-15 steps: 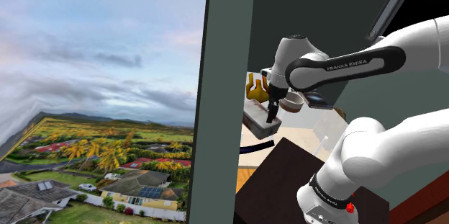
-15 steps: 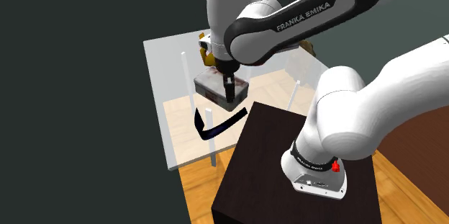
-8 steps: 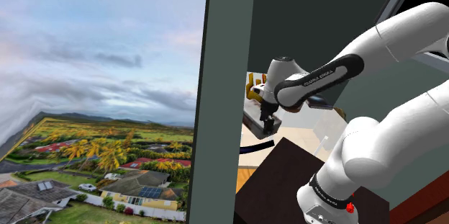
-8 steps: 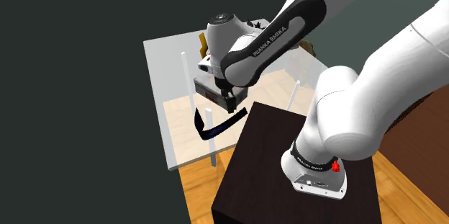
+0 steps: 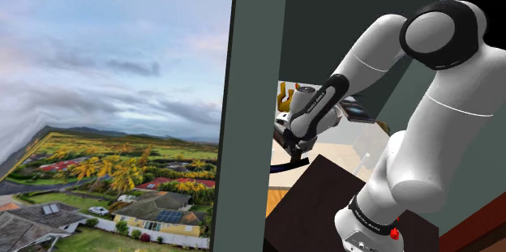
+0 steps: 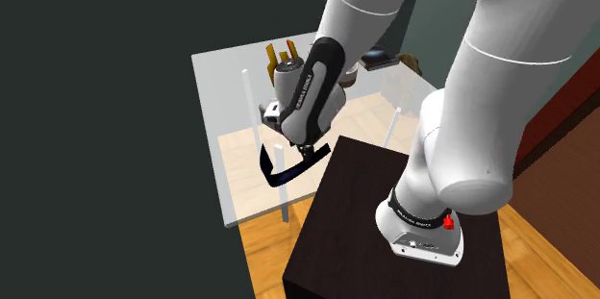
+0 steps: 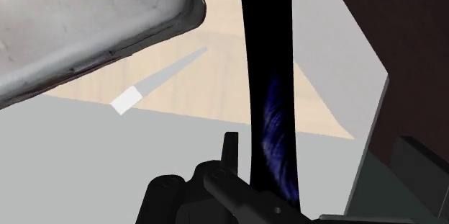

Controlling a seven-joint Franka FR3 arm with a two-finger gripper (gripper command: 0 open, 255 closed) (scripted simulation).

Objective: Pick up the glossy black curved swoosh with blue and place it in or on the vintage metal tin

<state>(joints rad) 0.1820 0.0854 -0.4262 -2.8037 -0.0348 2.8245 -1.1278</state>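
The black swoosh with a blue patch [image 7: 272, 78] lies on the clear glass surface [image 6: 223, 95], near the edge by the dark stand [image 6: 351, 215] and close beside the dull metal tin [image 7: 86, 28]. It is judged thin, light, stiff and slick, so a hold across the narrow band near mid-curve is advised. The end effector [image 6: 306, 150] is placed low over it; whether spread or closed cannot be told.
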